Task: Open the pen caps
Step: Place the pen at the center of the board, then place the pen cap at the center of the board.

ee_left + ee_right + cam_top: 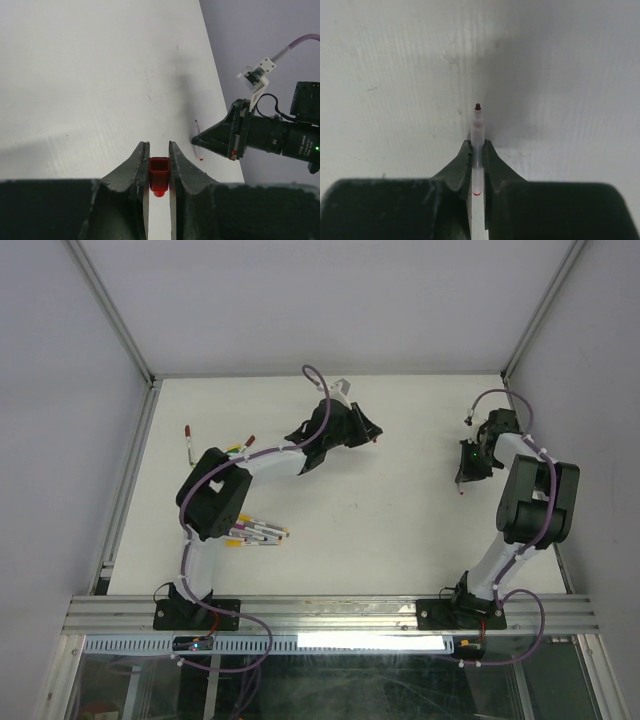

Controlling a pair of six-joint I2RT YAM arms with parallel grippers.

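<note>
Your red cap (159, 176) looks like smooth plastic. The table (75, 75) is matt white, the pen barrel (478, 137) translucent plastic.

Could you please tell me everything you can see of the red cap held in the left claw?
The red cap is a short, glossy plastic piece. Its hollow, squarish mouth points toward the fingertips; a rounded nub ends the side nearer the camera. The left claw pinches its flat sides between two dark fingers, over the white table.
</note>
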